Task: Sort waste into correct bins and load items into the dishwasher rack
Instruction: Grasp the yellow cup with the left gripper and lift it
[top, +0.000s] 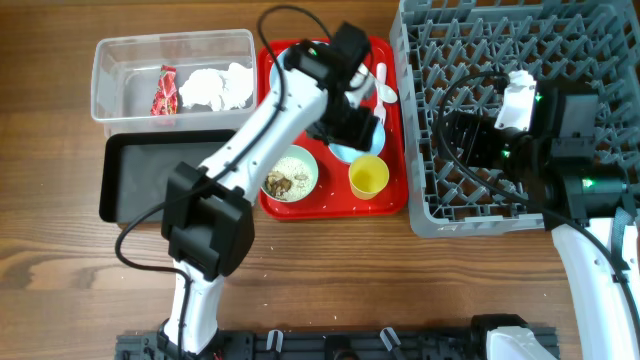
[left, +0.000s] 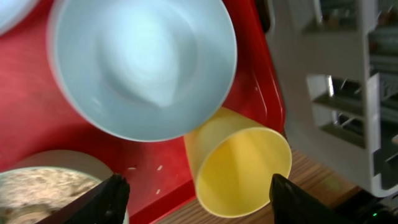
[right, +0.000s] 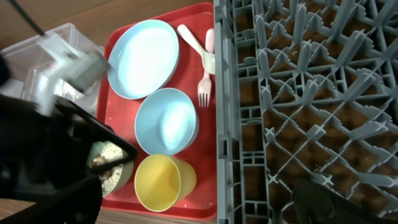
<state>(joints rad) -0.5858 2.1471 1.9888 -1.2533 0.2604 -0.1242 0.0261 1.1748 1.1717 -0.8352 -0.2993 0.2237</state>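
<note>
Left claw (left: 198, 190) hangs wide and empty over the cup (left: 239, 165). The cup stands at the tray's (left: 37, 106) front corner, nearest the rack (top: 500, 60) and just beside the bowl (left: 143, 62). It looks like a cup pick, so drop straight down with one finger on each side of the wall. Keep clear of the bowl rim and close gently, because thin plastic may slip. Right claw (right: 196, 202) waits over the rack, wide and empty. No writing is legible, and the print on the wrapper (top: 165, 90) is too small.
</note>
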